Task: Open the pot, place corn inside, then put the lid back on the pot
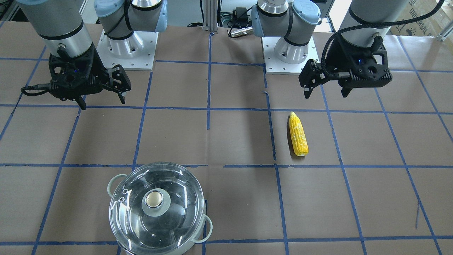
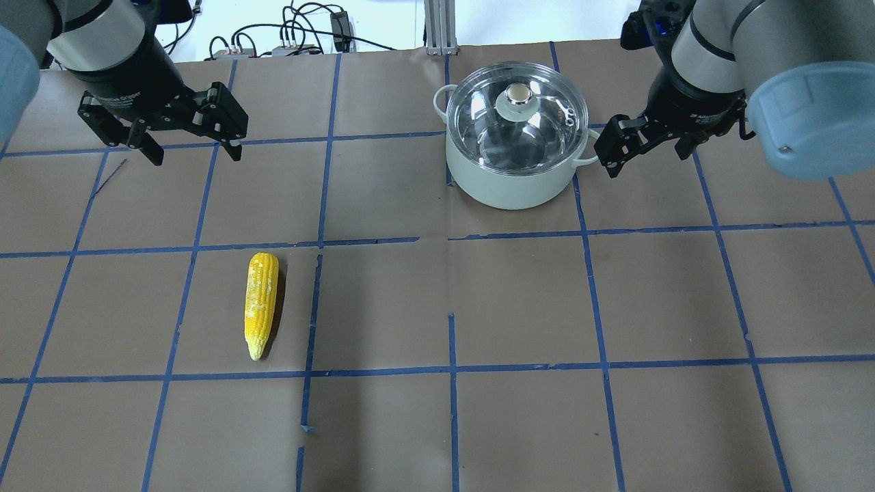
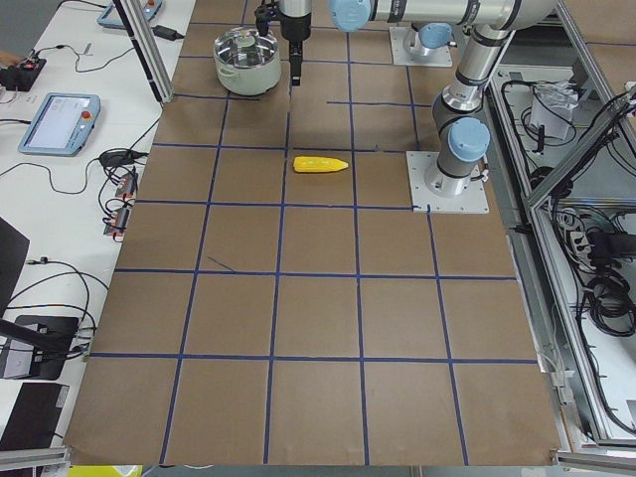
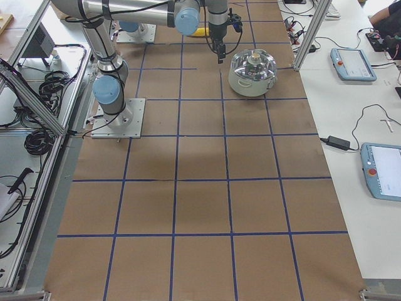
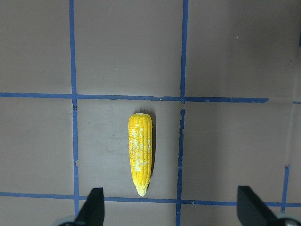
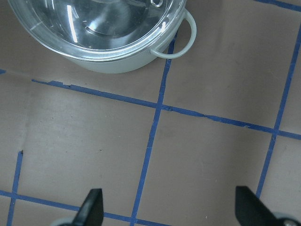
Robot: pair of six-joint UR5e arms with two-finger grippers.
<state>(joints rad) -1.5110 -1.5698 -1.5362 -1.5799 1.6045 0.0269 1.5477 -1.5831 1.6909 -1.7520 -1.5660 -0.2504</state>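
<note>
At the table's far side, in the robot's right half: the pot (image 2: 509, 184) stands closed on the brown paper (image 2: 437, 307).
Lid: the lid (image 2: 478, 119) sits level on the rim with its knob (image 2: 519, 96) dead centre. Nothing touches it.
Corn: the corn (image 2: 262, 304) lies flat in the left half, pointed end toward the robot, well apart from the pot.
Right gripper: the right gripper (image 2: 646, 160) hangs high above the table, well back from the pot toward the robot, off to the side of the lid. Its jaws are spread wide and hold nothing.
Left gripper: the left gripper (image 2: 197, 154) hovers above the left half with the corn in its wrist camera's view. Its jaws are also spread wide and empty.
Step in hand: lifting the lid, by my reading, and it has not begun. The right gripper is the nearer one, so give it the job.
How to do it well: move sideways first until the knob sits midway between the fingers, then come straight down. Close only once both pads are level with the knob's waist, below the cream cap.
Lift: pull straight up until the glass clears the rim, then carry it away from the corn's route.
Watch for: the knob looks smooth and rounded, so a high or off-centre pinch may slip. The domed glass could tilt and catch the rim.
</note>
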